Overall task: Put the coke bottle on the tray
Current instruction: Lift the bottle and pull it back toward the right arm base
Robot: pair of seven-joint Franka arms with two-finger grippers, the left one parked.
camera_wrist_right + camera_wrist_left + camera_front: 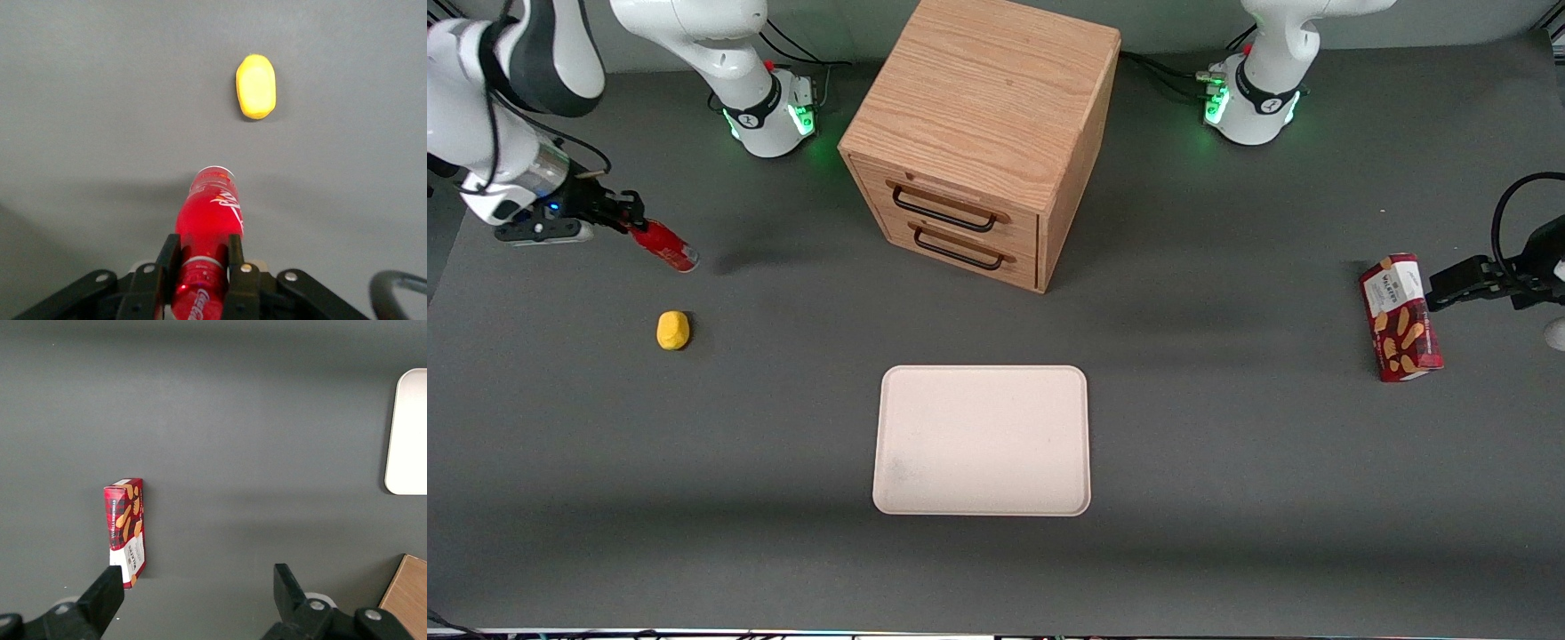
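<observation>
The claw (633,224) sits at the working arm's end of the desk (1227,462), raised above the surface, and it is clamped on the bottle (665,246). In the right wrist view its two black fingers (235,257) press against either side of the bottle (208,230) near the neck, with the red cap end hidden between them and the silvery base pointing away from the claw (201,267). The bottle is tilted, its base lower than its neck, and whether the base touches the desk cannot be told. A small yellow lump (673,330) lies on the desk near the bottle, nearer to the front camera than it and apart from it; the wrist view shows the same lump (255,86) past the bottle's base. The tray (983,440) lies flat at the middle of the desk, well apart from the bottle and nearer to the front camera. A wooden cabinet (983,133) with two drawers, each with a dark handle, stands farther from the front camera than the tray. A red snack box (1400,317) lies toward the parked arm's end of the desk, also seen in the left wrist view (125,531).
</observation>
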